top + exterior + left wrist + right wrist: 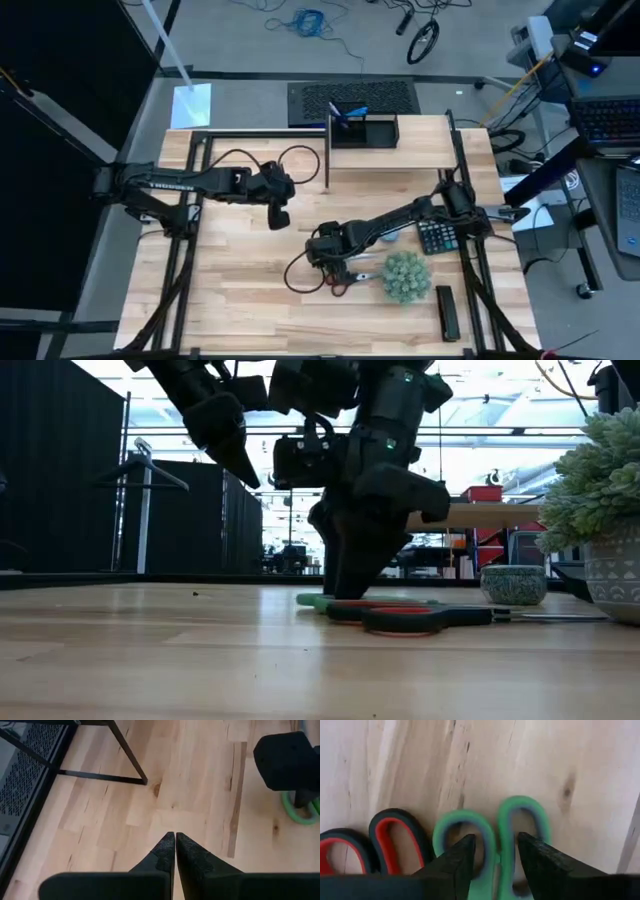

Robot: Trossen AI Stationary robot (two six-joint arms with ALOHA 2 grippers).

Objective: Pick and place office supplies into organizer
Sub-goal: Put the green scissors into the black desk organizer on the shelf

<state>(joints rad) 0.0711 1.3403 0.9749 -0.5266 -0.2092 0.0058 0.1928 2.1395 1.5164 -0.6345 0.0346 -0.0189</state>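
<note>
While right gripper (495,851) fingers straddle green-looped scissors (517,827) (narrow gap) | left gripper (175,837) fingers pinched, empty

In the low view's centre, the red-and-black-handled scissors hide most of the green-handled scissors (312,600). The plant ball (598,470) is cut off at the right edge.

You have green-handled scissors (492,837) at centre frame, red-and-black-handled scissors (375,842) at lower left, both on the pale wood-grain table (470,755). The dark right gripper (495,852) sits at bottom centre.
</note>
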